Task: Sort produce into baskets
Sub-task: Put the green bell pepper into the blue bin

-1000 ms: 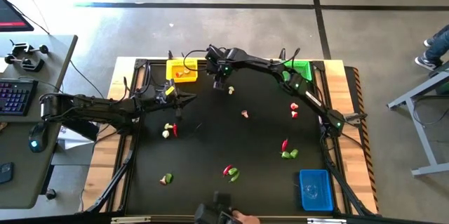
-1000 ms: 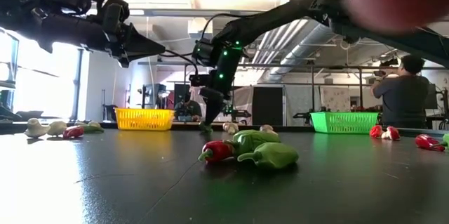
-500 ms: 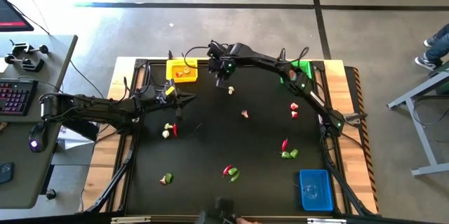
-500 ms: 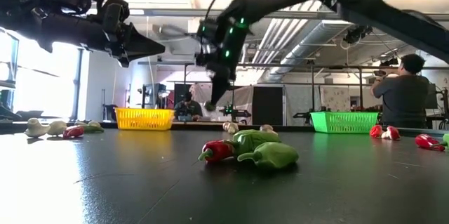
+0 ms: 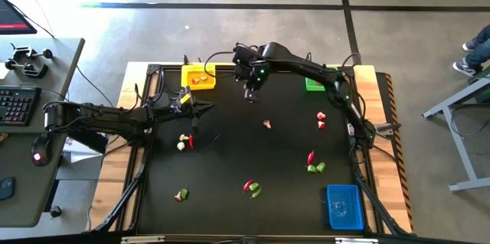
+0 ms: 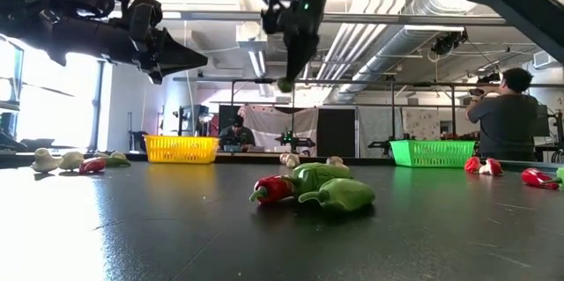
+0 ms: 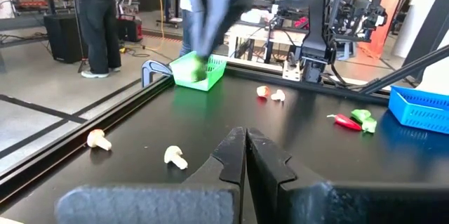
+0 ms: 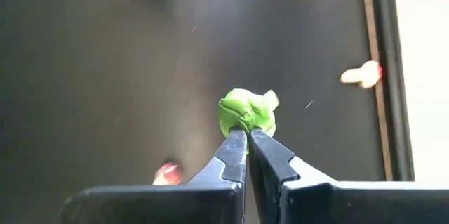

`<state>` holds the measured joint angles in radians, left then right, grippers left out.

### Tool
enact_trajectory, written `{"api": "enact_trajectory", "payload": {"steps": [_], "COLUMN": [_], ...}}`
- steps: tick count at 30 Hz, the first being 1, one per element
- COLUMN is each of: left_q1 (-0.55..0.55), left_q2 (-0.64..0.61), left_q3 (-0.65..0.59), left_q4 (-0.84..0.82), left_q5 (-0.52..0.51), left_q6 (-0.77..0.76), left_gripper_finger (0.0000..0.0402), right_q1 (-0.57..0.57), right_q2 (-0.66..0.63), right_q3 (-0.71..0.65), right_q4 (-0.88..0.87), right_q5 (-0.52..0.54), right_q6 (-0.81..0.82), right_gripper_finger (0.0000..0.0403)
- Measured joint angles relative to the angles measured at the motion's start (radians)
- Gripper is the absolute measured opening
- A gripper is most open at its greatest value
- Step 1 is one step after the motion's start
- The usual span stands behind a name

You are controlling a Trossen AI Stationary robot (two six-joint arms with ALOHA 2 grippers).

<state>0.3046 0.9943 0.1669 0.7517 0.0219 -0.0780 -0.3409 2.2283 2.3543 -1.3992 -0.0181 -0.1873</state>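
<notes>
I see the black table, with the yellow basket at its eleven o'clock. My right gripper hangs high at twelve, pinching a green chunk. My left gripper waits clenched, empty, at nine.

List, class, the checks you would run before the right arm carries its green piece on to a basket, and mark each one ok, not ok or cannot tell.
1. Right gripper shut on the green piece: ok, pinched at the fingertips.
2. Piece lifted off the table: ok, it hangs high in the low view.
3. Green basket in sight at the far right corner: ok.
4. Inside of the green basket free of blockage: cannot tell; the arm covers part of it.
5. Left gripper shut, holding nothing and off to the left: ok.
6. Grip deep enough for the carry: cannot tell; only the piece's lower edge is held.
</notes>
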Motion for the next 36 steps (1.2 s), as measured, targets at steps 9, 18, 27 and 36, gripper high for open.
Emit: {"api": "enact_trajectory", "payload": {"steps": [9,18,27,36], "left_q1": [0.000,0.000,-0.002,-0.002], "left_q2": [0.000,0.000,0.000,0.000], "left_q3": [0.000,0.000,0.000,0.000], "left_q4": [0.001,-0.003,-0.002,0.001], "left_q5": [0.000,0.000,0.001,0.000], "left_q6": [0.001,0.001,0.002,0.001], "left_gripper_finger": [0.0000,0.0000,0.0000,0.0000], "right_q1": [0.137,0.258,0.426,0.817], "right_q2": [-0.064,-0.165,-0.550,-0.948], "right_q3": [0.000,-0.138,-0.735,-1.252], "right_q4": [-0.151,-0.170,0.068,0.441], "right_q5": [-0.001,-0.039,-0.043,-0.011], "right_q6": [0.144,0.256,0.615,1.330], "right_gripper_finger": [0.0000,0.0000,0.0000,0.0000]}}
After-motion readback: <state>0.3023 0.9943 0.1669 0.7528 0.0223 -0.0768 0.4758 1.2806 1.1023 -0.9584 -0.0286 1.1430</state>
